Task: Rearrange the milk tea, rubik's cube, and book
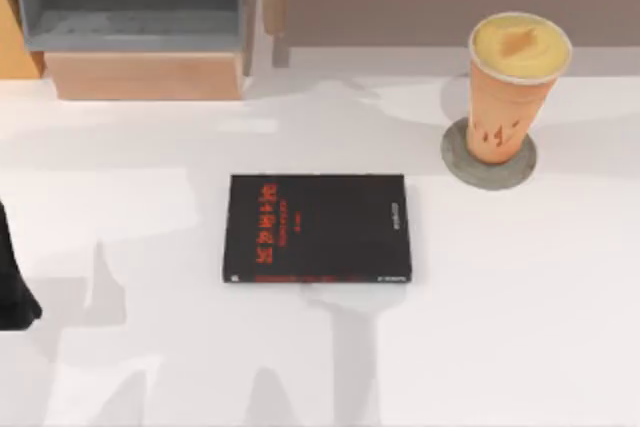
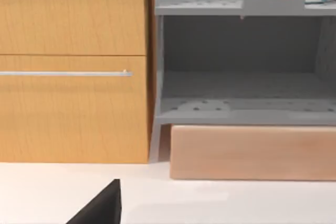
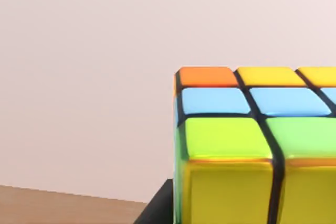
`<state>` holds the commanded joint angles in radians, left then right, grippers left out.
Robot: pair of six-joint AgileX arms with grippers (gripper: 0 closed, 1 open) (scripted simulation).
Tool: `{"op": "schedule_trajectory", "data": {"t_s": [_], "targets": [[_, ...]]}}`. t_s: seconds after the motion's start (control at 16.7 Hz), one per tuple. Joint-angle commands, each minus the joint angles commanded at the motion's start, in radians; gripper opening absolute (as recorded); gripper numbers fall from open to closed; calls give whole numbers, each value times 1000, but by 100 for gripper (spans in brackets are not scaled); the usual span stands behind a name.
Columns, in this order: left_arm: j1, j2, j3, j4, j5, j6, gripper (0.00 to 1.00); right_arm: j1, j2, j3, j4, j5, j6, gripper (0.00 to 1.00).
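top: milk tea [image 1: 515,87] on disc [image 1: 489,169] | right wrist: rubik's cube [image 3: 252,145] close; gripper state untellable

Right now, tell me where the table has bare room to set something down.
Bare white table lies right of the black book and below the milk tea on its grey disc. More lies left of that book. The back edge is crowded by the grey shelf unit.

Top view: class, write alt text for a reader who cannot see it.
A black book with red lettering lies flat mid-table. The milk tea stands upright on a grey disc toward the right, and a grey open shelf sits at the back left.
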<state>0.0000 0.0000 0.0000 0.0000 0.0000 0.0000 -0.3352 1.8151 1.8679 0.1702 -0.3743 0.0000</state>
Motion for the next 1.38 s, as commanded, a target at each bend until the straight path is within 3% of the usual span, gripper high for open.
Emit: {"op": "schedule_trajectory", "data": {"t_s": [0.24,0.54,1.32,1.38], "targets": [[0,0,0,0,0,0,100,23,145,73,-122,85,14,0],[0,0,0,0,0,0,100,25,160,80,-137,97,16,0],[0,0,0,0,0,0,100,25,160,80,-137,97,16,98],[0,0,0,0,0,0,100,25,160,80,-137,97,16,100]]}}
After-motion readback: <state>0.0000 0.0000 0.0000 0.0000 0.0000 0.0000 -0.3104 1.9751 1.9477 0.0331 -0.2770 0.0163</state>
